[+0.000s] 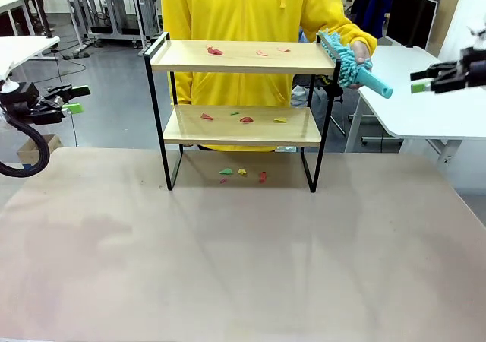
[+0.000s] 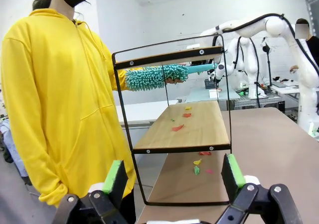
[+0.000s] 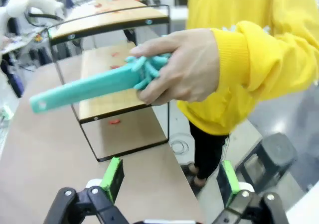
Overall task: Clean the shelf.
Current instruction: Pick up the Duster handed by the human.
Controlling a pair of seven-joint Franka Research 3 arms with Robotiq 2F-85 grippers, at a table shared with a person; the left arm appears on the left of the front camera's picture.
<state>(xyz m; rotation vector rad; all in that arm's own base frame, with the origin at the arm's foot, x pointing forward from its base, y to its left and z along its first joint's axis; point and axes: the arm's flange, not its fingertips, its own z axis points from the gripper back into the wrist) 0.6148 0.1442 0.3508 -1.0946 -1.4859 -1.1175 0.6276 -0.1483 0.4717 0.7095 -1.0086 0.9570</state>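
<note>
A lab: white worktables [image 1: 425, 106] on metal legs across a grey floor [image 1: 106, 99].

Front of shelf: the table [image 1: 243, 266] lies open before the shelf [image 1: 243, 57], with broad room from either side.
Left flank: free air between the left gripper [image 1: 76, 99], jaws spread, and the shelf's left rail.
Right flank: a person's hand [image 1: 360, 52] holds a duster [image 1: 342, 59] at the top board's right end, between the right gripper [image 1: 419, 80], jaws spread, and the shelf.
Top board: open from above, with a raised rail at each end; small scraps [image 1: 215, 51] lie on it.
Lower board: open from the front between the legs, roofed by the top board.
Far side: the person's body [image 1: 250, 7] stands close behind the shelf.
</note>
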